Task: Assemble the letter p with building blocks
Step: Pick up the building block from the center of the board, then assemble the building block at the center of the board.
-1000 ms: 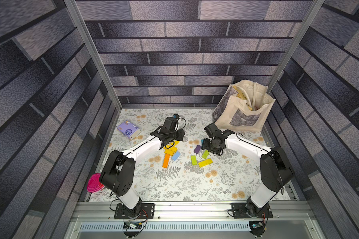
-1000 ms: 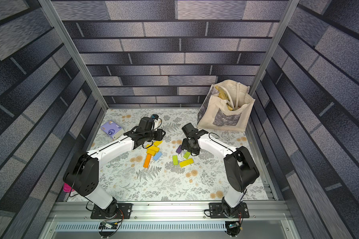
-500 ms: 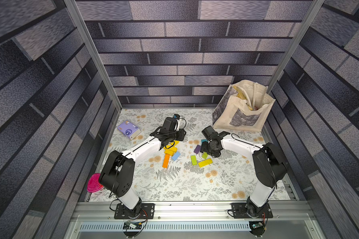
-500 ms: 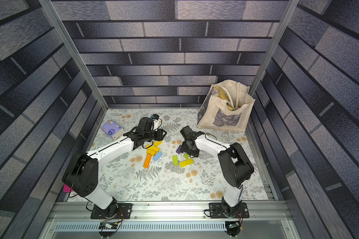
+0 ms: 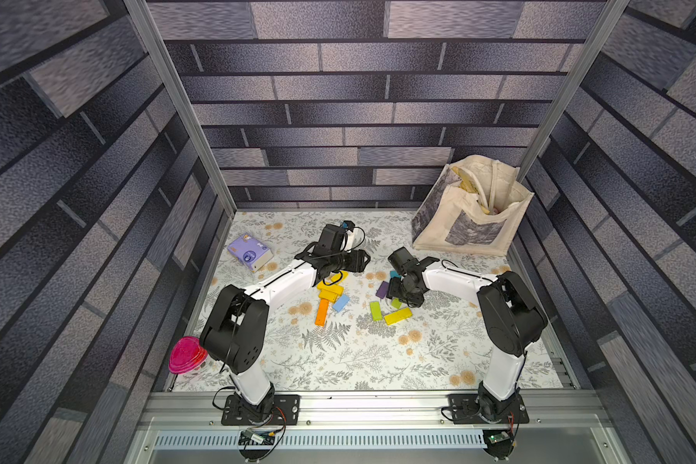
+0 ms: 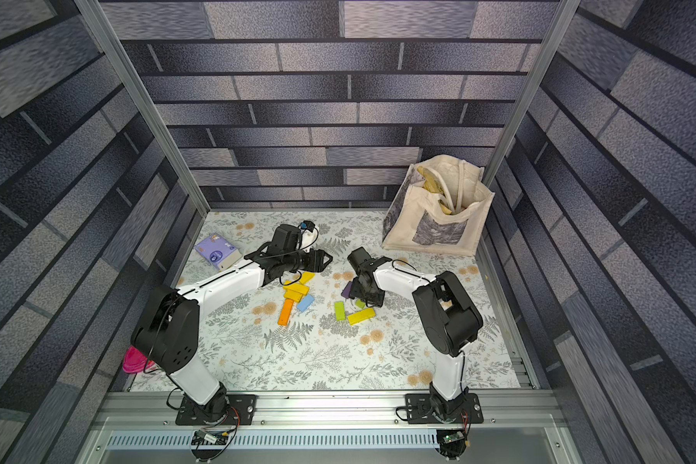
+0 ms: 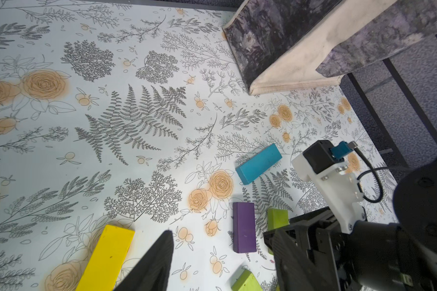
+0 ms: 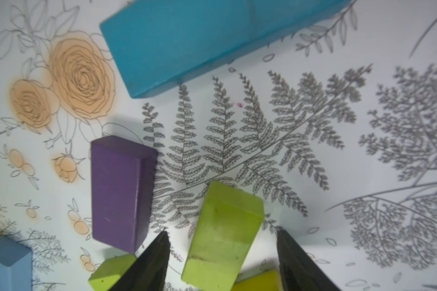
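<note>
In both top views, blocks (image 5: 321,312) (image 6: 286,311) are lying on the tabletop (image 5: 338,361) (image 6: 298,361), the left tool (image 5: 328,273) hanging over yellow blocks (image 5: 330,292). Left wrist: the left tool is part open and empty. Right wrist: the right tool (image 8: 221,233) is gaping around a green block (image 8: 225,241), not touching.

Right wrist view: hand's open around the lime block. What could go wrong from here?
1. The lime block lies slightly skewed in the open right hand and seems to overlap the yellow block. Closing may twist it or drag the yellow one.
2. One finger stands close to the purple block and a second lime block, and it could nudge them.
</note>
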You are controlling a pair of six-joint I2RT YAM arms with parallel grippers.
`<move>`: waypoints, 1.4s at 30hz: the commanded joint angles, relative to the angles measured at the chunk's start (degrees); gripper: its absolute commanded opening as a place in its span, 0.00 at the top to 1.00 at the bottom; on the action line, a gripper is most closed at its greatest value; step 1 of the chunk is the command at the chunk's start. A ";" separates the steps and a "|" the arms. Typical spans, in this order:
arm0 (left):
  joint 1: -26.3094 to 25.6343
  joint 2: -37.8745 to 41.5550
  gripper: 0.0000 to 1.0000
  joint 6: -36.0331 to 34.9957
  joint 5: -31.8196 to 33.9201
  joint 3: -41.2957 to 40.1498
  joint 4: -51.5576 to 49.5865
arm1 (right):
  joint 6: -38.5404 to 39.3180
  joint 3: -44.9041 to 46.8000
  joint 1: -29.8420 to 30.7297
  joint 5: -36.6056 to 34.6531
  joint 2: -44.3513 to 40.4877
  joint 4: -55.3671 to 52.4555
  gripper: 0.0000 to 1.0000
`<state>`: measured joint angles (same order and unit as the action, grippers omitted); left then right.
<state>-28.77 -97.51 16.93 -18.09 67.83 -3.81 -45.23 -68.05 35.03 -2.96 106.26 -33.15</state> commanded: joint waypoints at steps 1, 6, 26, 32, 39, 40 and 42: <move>0.21 -1.02 0.32 1.89 -3.74 1.51 0.55 | 1.31 -0.33 0.39 -0.36 1.95 -0.53 0.39; -0.14 -1.78 0.34 2.63 -3.63 2.12 0.48 | 3.08 -0.39 0.34 -1.14 1.76 -1.76 0.64; -2.90 -9.94 0.37 10.79 -5.28 10.02 -1.23 | 32.57 -5.29 -11.19 -0.89 -5.37 -8.42 0.83; -3.69 -10.32 0.38 14.72 -4.85 10.52 0.92 | 36.65 -6.05 -11.26 -0.02 -1.89 -6.71 0.83; -4.09 -10.24 0.38 16.29 -3.82 11.11 0.11 | 37.39 -5.63 -11.24 0.09 -0.14 -5.49 0.82; -4.27 -10.24 0.38 16.29 -3.41 11.18 -0.17 | 37.53 -5.61 -11.21 0.03 0.08 -5.29 0.81; -4.77 -10.16 0.38 16.34 -2.42 11.47 -0.77 | 37.59 -5.55 -11.43 -0.13 0.71 -4.99 0.80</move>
<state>-32.93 -107.74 32.08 -22.04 77.25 -3.86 -8.86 -73.17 23.49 -3.33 105.71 -38.89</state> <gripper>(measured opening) 0.617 0.330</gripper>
